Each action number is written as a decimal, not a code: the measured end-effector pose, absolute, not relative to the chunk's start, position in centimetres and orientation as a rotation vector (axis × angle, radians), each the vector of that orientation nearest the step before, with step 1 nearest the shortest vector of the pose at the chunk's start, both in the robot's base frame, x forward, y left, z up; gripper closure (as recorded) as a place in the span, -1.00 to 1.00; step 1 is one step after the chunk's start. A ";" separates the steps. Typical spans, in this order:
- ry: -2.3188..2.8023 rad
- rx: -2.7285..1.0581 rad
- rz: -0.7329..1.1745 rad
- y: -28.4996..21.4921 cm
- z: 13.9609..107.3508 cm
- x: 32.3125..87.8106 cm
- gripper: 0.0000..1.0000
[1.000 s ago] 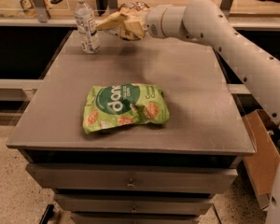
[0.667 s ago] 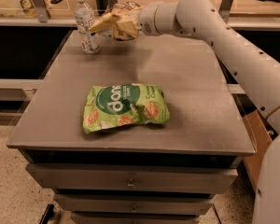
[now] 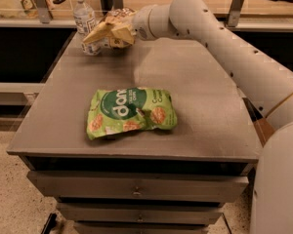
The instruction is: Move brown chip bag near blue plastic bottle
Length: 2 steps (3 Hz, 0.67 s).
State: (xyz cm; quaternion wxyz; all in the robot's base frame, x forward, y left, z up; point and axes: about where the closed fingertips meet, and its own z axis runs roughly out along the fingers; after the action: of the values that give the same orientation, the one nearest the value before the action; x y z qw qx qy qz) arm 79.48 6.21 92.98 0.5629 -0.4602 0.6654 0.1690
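Your pincer (image 3: 123, 29) is clamped on the brown chip bag (image 3: 103, 30) over the bench (image 3: 195, 82) at its far-left corner, the bag's long axis running leftward, pale end tilted down just beside the blue plastic bottle (image 3: 83, 14).

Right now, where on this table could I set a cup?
Bare table right of the green chip bag, and the strip behind it. Crowded: far-left corner, where the gripper holds the brown chip bag beside the blue plastic bottle.

Claw (image 3: 124, 29) with brown chip bag (image 3: 107, 29) in its grip, just beside blue plastic bottle (image 3: 83, 17)
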 end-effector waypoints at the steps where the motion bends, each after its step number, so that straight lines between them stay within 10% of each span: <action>1: 1.584 -1.094 0.426 7.0 91.9 79.4 1.00; 2: 1.604 -1.096 0.450 7.2 91.1 79.2 0.71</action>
State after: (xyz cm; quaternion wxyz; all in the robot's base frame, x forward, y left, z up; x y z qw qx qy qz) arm 79.16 7.23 91.08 0.5426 -0.4617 0.6757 0.1894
